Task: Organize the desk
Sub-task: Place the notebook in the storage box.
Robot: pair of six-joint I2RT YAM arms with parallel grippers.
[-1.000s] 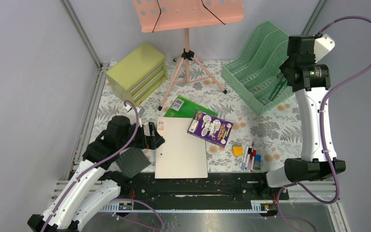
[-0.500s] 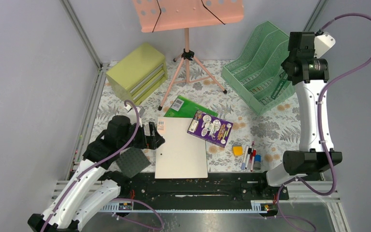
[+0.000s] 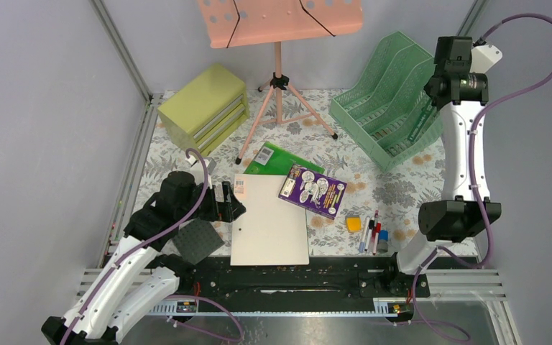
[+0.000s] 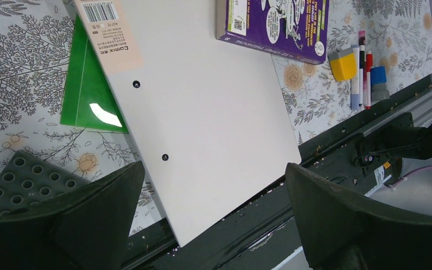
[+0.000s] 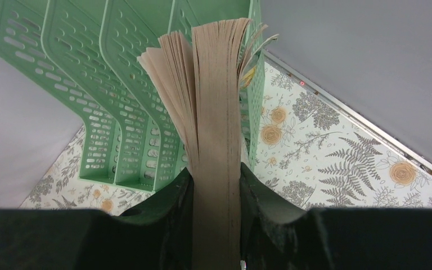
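The desk is a fern-printed tabletop with loose stationery on it. My left gripper hangs open over the left edge of a white folder, nothing between its fingers. High at the back right, my right gripper is shut on a thick book with brown page edges, its pages fanning at the far end. It hangs over the right end of the green file rack. In the top view the book shows only as a thin green edge by the rack.
A green folder lies under the white one and a purple book overlaps its corner. Pens and a yellow block lie front right. A grey studded plate, an olive cabinet and a pink music stand stand left and back.
My right arm has swung further back and to the right, carrying the book along the rack's right end. The left arm has not moved.
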